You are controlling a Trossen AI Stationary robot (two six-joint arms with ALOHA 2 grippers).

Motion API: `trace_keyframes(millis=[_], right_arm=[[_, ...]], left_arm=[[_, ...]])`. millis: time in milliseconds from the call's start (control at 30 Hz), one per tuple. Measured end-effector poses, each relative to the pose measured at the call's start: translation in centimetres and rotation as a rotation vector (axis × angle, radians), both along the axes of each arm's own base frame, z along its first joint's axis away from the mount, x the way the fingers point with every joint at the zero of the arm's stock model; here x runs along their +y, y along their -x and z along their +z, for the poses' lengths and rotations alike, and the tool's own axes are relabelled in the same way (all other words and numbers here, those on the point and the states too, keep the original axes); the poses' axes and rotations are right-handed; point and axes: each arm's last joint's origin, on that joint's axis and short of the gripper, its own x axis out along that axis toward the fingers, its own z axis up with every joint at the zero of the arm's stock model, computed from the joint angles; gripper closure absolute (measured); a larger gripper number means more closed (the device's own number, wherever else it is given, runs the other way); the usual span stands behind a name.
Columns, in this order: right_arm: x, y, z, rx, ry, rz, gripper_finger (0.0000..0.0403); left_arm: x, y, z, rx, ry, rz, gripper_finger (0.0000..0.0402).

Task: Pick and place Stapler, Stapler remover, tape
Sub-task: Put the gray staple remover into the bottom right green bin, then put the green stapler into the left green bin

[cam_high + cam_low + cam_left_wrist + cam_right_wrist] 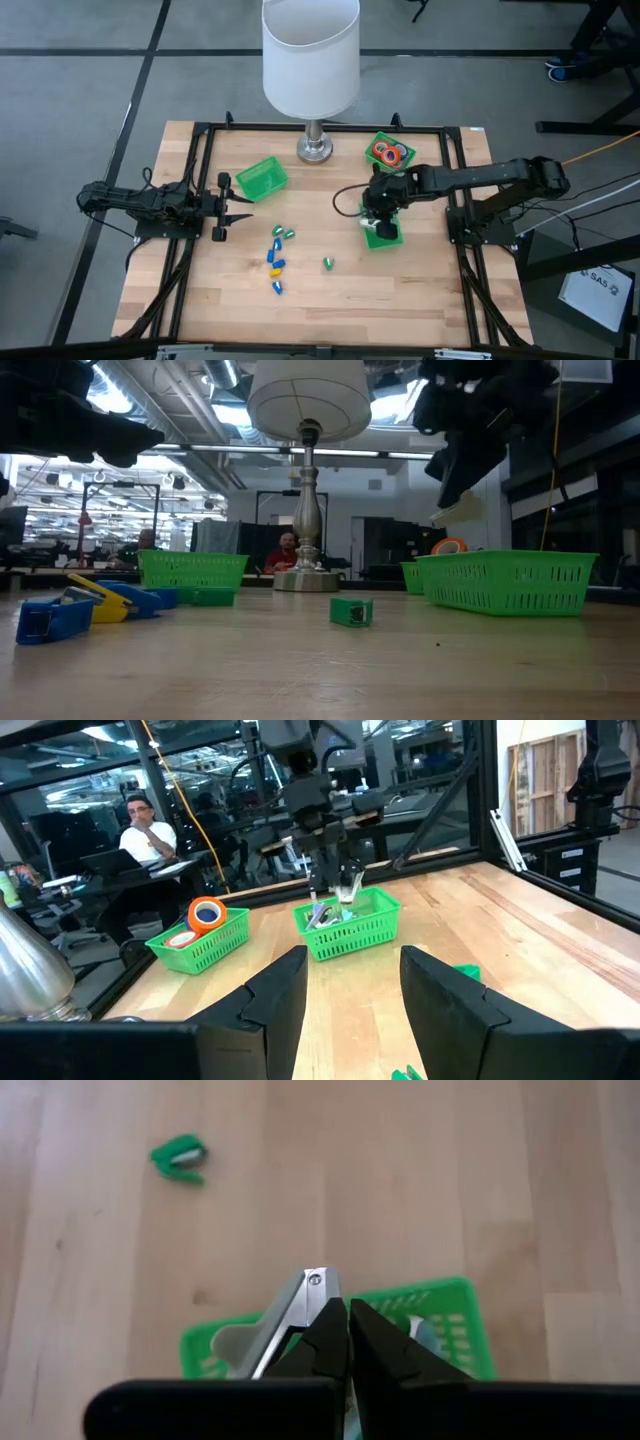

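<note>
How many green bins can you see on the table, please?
3. One empty bin sits left of the lamp base, one bin with tape rolls sits right of it, and one bin lies under the right gripper.

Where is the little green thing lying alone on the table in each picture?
High view: green piece, below the bins.
Low view: centre, on the table.
Left wrist view: cannot tell.
Right wrist view: far corner.
Shared landmark: green bin.
</note>
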Motion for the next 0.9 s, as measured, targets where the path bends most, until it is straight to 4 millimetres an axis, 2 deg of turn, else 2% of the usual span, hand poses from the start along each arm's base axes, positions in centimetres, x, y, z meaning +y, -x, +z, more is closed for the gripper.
trace_keyframes(millis=[367, 633, 900], right_arm=[[-0.6, 1.1, -1.0, 0.134, -0.032, -0.212, 0.0392], [-1.6, 1.5, -1.2, 0.166, 0.068, -0.351, 0.0339], [-2.1, 1.5, -1.2, 0.161, 0.021, -0.481, 0.0272]], left_arm=[[0.0, 0.0, 0.0, 0.000, 0.000, 0.000, 0.0245], [0.0, 0.0, 0.0, 0.000, 0.000, 0.000, 0.0245], [0.0, 0.0, 0.0, 0.000, 0.000, 0.000, 0.0245]])
